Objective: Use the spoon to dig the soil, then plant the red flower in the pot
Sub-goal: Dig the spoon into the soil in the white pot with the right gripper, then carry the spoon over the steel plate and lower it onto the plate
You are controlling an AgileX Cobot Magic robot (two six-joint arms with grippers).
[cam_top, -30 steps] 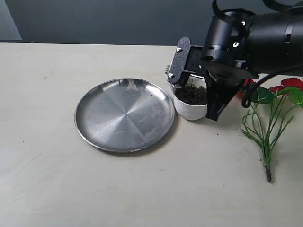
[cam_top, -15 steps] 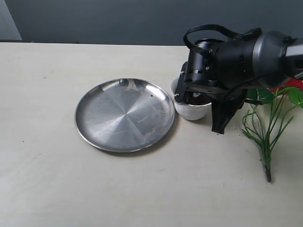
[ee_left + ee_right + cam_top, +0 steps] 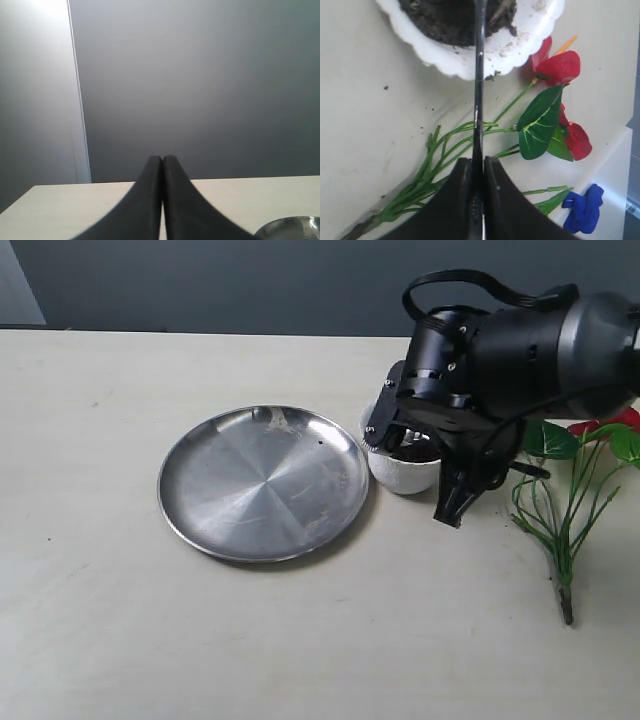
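The white scalloped pot [image 3: 520,45] holds dark crumbly soil [image 3: 445,20]. My right gripper [image 3: 479,162] is shut on the thin handle of the silver spoon [image 3: 479,75]. The spoon reaches into the soil, and its bowl is out of sight. In the exterior view the right arm [image 3: 500,350] leans over the pot [image 3: 400,472] and hides most of it. The red flower [image 3: 570,500] lies flat on the table just right of the pot, its red blooms [image 3: 562,65] near the pot's rim. My left gripper [image 3: 162,159] is shut and empty, held above the table, away from the pot.
A large round steel plate [image 3: 262,483] lies left of the pot, almost touching it; its rim [image 3: 295,227] shows in the left wrist view. A small blue object [image 3: 582,207] sits beyond the flower near the table edge. Soil crumbs dot the table beside the pot.
The right arm has turned and dropped lower over the pot, covering more of it. Pot, plate and flower have stayed put.
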